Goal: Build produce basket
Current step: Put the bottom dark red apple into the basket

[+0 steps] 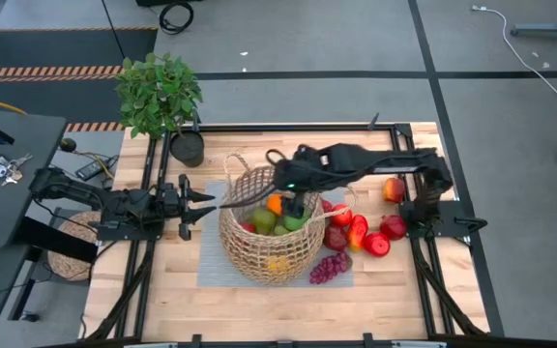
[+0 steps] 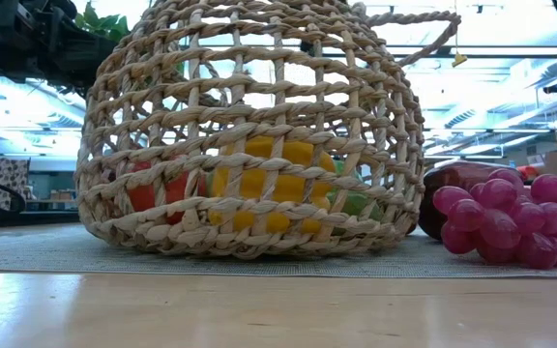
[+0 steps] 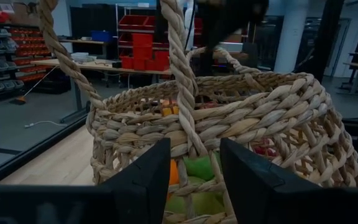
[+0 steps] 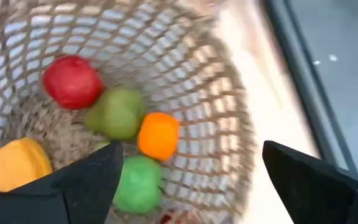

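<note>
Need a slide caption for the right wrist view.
Open right end effector above basket holding red, green, orange and yellow produce.

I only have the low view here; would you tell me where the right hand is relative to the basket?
Observer: The right hand hangs open over the basket's mouth, holding nothing.
Operator: And the left hand?
Observer: The left hand is at the basket's left side, by a loop handle.
Operator: Is any fruit outside besides the grapes?
Observer: Yes, several red fruits lie just right of the basket, and one reddish-orange fruit sits farther off on the bare wood.
</note>
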